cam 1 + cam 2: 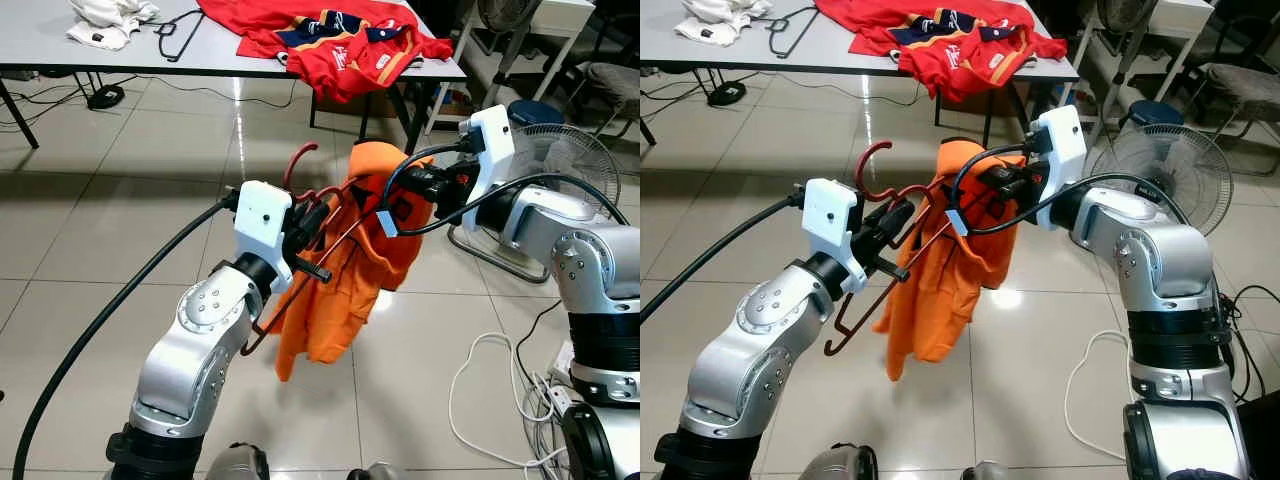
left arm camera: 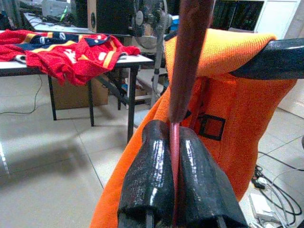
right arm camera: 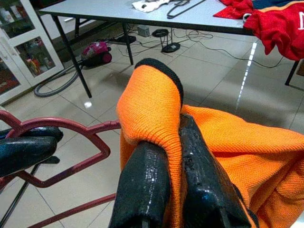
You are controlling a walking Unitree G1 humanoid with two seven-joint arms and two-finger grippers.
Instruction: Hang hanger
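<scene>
A dark red hanger is held in mid-air in front of me, hook up. My left gripper is shut on its frame; the left wrist view shows the red wire pinched between both fingers. An orange garment hangs over the hanger and down toward the floor. My right gripper is shut on the garment's upper edge, and the orange knit collar folds over its fingers in the right wrist view.
A grey table stands ahead with a red jersey, a white cloth and a black hanger. A floor fan stands at the right. White cables lie on the tiled floor.
</scene>
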